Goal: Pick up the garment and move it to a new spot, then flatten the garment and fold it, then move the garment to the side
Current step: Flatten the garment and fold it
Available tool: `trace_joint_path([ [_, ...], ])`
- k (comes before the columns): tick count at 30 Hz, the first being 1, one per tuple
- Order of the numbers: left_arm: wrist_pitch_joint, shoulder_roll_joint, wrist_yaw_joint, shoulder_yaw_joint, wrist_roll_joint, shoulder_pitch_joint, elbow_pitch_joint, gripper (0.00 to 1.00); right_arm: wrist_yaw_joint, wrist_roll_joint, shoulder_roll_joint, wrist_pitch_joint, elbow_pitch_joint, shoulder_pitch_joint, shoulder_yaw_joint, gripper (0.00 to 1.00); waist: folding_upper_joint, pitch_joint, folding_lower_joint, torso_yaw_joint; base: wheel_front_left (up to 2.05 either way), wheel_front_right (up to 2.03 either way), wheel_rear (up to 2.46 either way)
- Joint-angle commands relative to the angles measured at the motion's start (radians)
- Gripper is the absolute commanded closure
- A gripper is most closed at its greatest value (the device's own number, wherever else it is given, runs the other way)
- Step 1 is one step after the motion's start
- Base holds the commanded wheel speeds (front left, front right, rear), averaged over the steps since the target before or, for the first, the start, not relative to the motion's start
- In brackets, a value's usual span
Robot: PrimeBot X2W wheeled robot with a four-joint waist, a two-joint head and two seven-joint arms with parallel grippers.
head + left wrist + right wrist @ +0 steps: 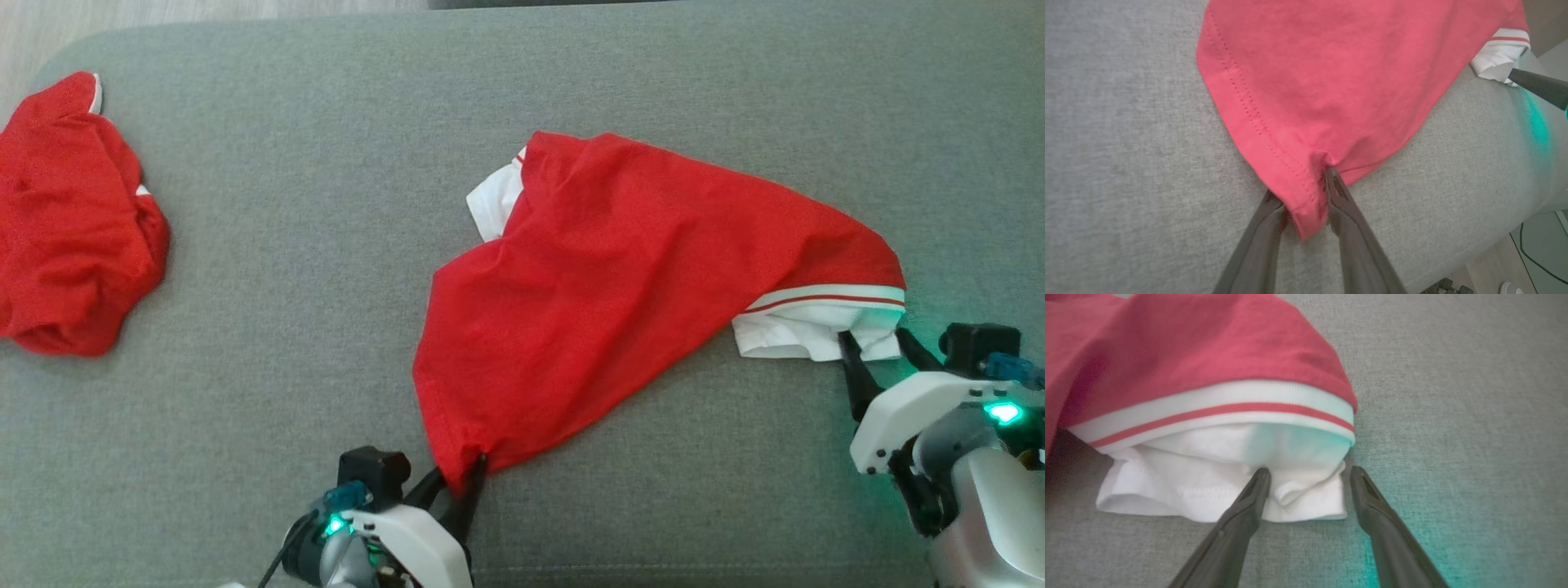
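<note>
Grey upholstered surface (286, 245), head view looking down on it. The garment (637, 269), red, lies crumpled right of centre, spread in a rough triangle from the near-middle out to the right.

- Near corner: the left pincer (465, 482) grips the stitched red hem there. In the left wrist view the corner sits bunched between the two dark fingers (1339, 200), and the cloth puckers at the tip of one.
- Right end: a white band with a thin red stripe (824, 296) edges the red cloth. White fabric (784, 339) sticks out from under it, flat on the surface.
- The right pincer (873, 339) is at that white fabric with its jaws spread wide, nothing held. In the right wrist view one finger lies over the white cloth; the other rests just off its right edge on the grey surface. Green light from the wrist tints the cloth and surface around it.
- Far edge of the garment: a second bit of white cloth (494, 204) shows beside the red.

Far left, well apart: another red garment (73, 220) in a loose heap. Pale floor (163, 12) beyond the far-left corner.
</note>
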Motion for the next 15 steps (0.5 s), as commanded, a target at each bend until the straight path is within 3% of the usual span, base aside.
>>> trace_joint_path([
  [1,0.006,0.001,0.007,0.023,-0.006,-0.007,-0.022,0.55,-0.001,0.006,-0.007,0.017,-0.014,0.028,0.034,0.00,0.0000,-0.002,0.0000,-0.003,0.00,0.00,0.00],
  [4,0.011,0.006,0.010,0.023,-0.010,-0.003,-0.027,0.58,-0.001,0.013,-0.009,0.030,-0.025,0.034,0.041,0.00,0.0000,-0.005,0.0000,-0.008,0.00,0.00,0.00],
  [7,0.012,0.011,0.013,0.023,-0.011,-0.002,-0.031,0.68,-0.001,0.023,-0.009,0.047,-0.031,0.038,0.049,0.04,0.0000,-0.008,0.0000,-0.011,0.00,0.00,0.00],
  [8,0.011,0.012,0.014,0.024,-0.011,-0.003,-0.032,0.74,-0.001,0.031,-0.007,0.052,-0.033,0.038,0.052,0.32,0.0000,-0.009,0.0000,-0.011,0.00,0.00,0.00],
  [9,0.010,0.013,0.014,0.023,-0.011,-0.006,-0.033,0.87,-0.001,0.041,-0.006,0.055,-0.034,0.038,0.054,1.00,0.0000,-0.010,0.0000,-0.011,0.00,0.00,0.00],
  [10,0.007,0.013,0.012,0.023,-0.012,-0.009,-0.035,0.98,-0.001,0.051,-0.004,0.058,-0.036,0.037,0.055,1.00,0.0000,-0.014,0.0000,-0.011,0.00,0.00,0.00],
  [15,-0.005,0.012,0.005,0.031,-0.033,-0.010,-0.054,1.00,-0.001,0.139,0.015,0.056,-0.074,0.040,0.033,1.00,0.0000,-0.039,0.0000,-0.011,0.00,0.00,0.00],
])
